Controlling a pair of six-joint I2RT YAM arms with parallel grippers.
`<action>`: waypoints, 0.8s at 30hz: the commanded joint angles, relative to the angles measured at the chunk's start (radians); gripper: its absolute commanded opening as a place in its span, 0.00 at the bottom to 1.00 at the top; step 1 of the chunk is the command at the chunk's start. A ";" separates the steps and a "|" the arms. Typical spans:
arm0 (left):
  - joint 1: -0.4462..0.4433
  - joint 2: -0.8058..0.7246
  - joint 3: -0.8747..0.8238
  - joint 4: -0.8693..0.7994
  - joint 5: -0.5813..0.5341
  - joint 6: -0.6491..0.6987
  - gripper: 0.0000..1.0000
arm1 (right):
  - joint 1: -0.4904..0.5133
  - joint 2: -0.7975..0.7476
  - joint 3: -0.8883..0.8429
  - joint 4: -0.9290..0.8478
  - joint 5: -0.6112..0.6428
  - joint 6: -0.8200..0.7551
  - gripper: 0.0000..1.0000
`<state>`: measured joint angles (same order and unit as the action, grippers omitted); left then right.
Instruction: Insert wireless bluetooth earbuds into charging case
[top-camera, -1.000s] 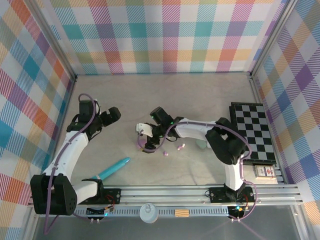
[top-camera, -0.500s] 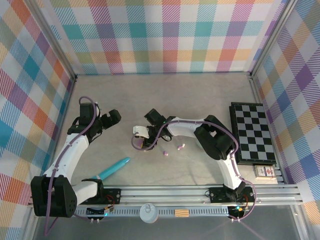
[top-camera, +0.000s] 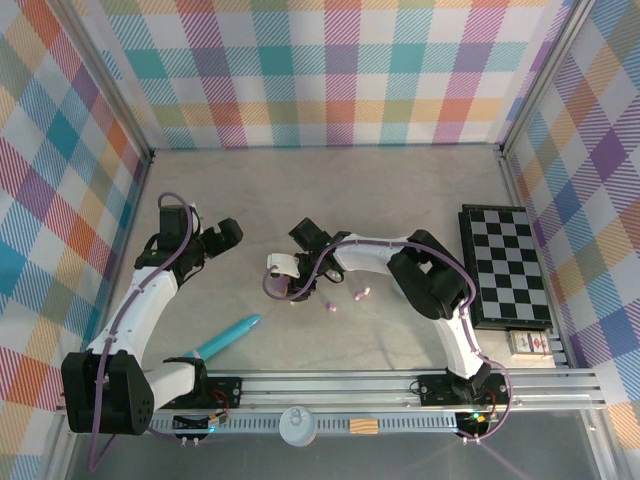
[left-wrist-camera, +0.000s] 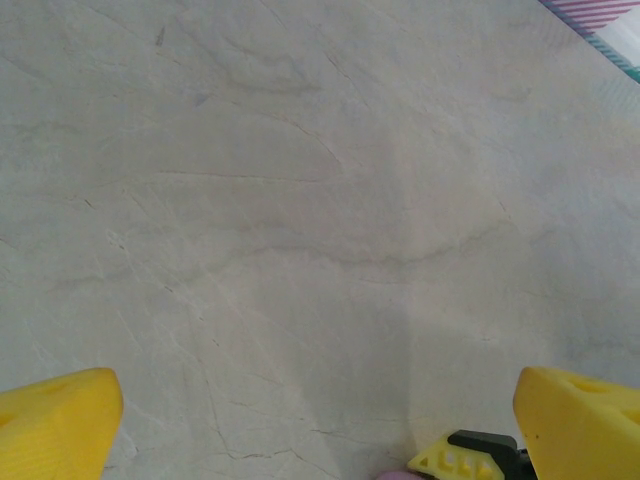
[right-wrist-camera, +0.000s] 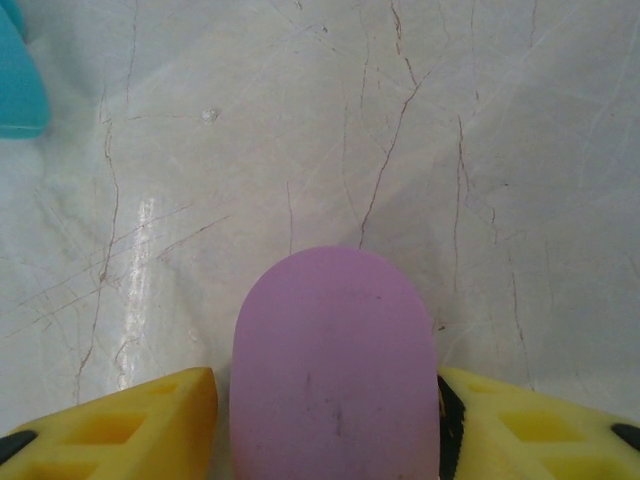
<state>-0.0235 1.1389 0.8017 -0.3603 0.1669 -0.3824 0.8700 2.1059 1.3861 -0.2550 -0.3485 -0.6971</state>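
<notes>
Between the right gripper's fingers sits a purple case, the fingers still closing on it, low over the table. Earbuds lie loose on the table behind that gripper, beside its forearm, none in the case yet. Step, prob.: picking up the case. Next needs it set down w/ lid open, then a careful pinch on a tiny bud. Left gripper: fingers wide apart, nothing held. Can't tell if the case is open; white bit by the right gripper unclear.

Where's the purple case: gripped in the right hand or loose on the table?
Loose on the table, it appears. In the right wrist view the purple case sits loose between the yellow fingers of the right hand.
</notes>
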 joint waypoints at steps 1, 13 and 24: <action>0.014 -0.011 0.007 0.015 0.022 -0.016 1.00 | -0.010 -0.018 -0.012 -0.025 -0.022 -0.024 0.56; 0.014 -0.011 -0.004 0.021 0.024 -0.017 1.00 | -0.037 -0.030 -0.025 -0.041 -0.038 -0.031 0.52; 0.013 0.000 -0.002 0.023 0.032 -0.003 1.00 | -0.037 -0.033 -0.017 -0.048 -0.072 -0.024 0.36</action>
<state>-0.0235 1.1393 0.8017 -0.3599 0.1761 -0.3893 0.8368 2.0991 1.3724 -0.2634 -0.3828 -0.6975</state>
